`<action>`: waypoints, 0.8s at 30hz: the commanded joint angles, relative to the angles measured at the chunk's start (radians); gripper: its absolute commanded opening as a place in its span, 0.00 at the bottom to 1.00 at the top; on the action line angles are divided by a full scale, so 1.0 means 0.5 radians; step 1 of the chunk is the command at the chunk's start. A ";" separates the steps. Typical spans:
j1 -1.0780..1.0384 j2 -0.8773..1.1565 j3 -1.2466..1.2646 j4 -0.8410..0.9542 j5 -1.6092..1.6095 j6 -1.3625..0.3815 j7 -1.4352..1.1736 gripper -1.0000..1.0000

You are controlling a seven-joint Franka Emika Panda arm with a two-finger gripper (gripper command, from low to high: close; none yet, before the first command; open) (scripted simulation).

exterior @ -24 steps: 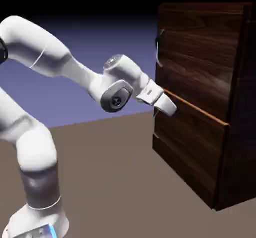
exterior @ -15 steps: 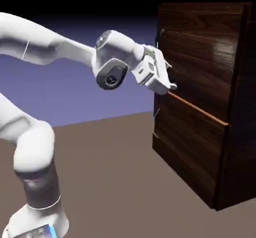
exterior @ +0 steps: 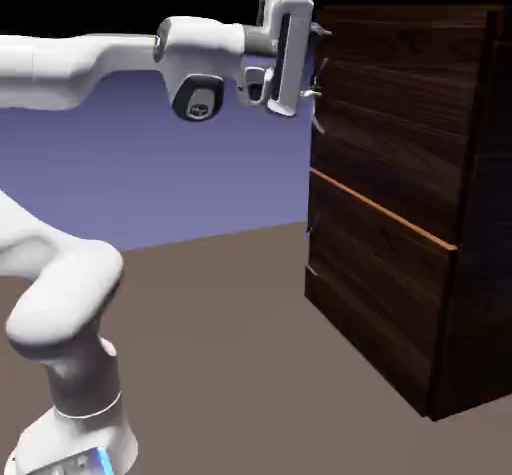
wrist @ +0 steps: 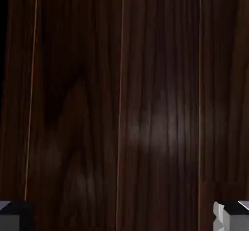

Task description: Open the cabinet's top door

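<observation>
The cabinet (exterior: 478, 263) is tall and of dark walnut, and stands at the exterior view's right. Its top door (exterior: 400, 103) is shut above a thin orange-brown seam (exterior: 385, 215). A small silvery handle (exterior: 315, 115) runs vertically by the door's left edge. My gripper (exterior: 318, 61) is level, high up at that edge, facing the door just above the handle. In the hand view dark wood grain (wrist: 126, 103) fills the picture. The two fingertips (wrist: 229, 216) stand wide apart at the bottom corners, with only wood showing between them. The gripper is open.
The shorter lower panel (exterior: 375, 298) sits under the seam. The cabinet stands on a brown floor (exterior: 230, 363). My arm's base (exterior: 75, 433) rises at the lower left of the exterior view.
The hand has climbed from the seam's height to the top door's upper left edge and has turned level to face the door. The cabinet has not moved.
</observation>
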 commanded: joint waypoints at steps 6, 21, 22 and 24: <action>-0.256 -0.125 0.334 0.191 0.513 0.049 0.522 0.50; -0.894 -0.438 1.169 0.670 1.795 0.170 1.827 0.50; -0.937 -0.458 1.225 0.701 1.881 0.178 1.914 0.50; -0.953 -0.466 1.247 0.714 1.914 0.181 1.948 0.50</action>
